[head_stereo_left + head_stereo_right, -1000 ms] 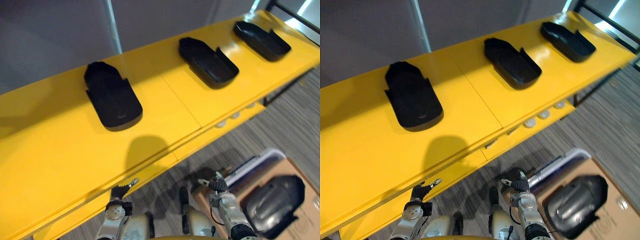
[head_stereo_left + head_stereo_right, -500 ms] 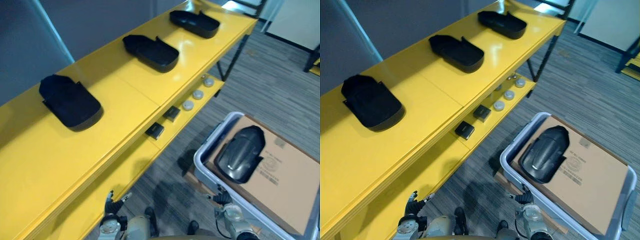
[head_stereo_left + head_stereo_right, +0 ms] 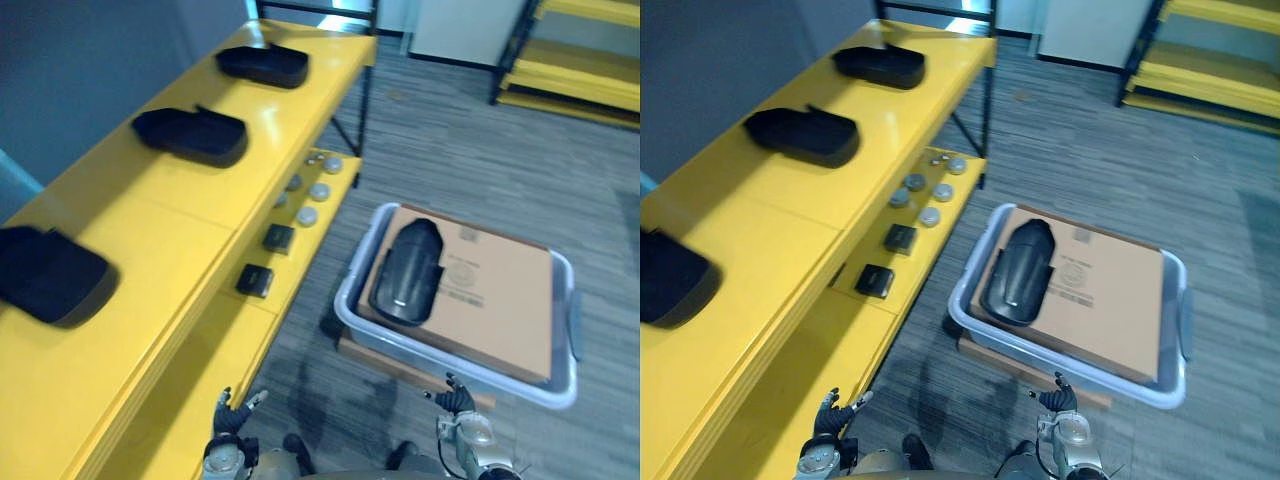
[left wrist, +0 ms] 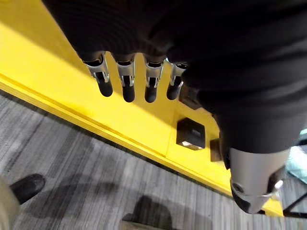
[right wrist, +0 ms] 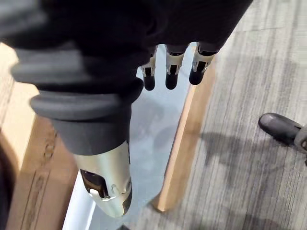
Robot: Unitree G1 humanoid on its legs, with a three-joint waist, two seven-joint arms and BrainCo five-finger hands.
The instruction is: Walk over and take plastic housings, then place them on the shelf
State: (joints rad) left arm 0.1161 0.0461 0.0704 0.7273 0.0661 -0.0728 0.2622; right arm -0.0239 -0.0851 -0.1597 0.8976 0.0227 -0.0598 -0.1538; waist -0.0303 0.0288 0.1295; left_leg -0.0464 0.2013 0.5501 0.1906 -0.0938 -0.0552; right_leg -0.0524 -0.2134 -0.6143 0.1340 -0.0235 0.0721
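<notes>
From the head I see a black housing (image 3: 405, 272) in the grey bin (image 3: 345, 295) beside the yellow shelf (image 3: 160, 235), while my wrist views show left hand (image 4: 127, 81) and right hand (image 5: 171, 72) with fingers straight.

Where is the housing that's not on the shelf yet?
In the eye views the plastic housing lies on cardboard in the grey bin on the floor, right of the yellow shelf and ahead of the right hand.
</notes>
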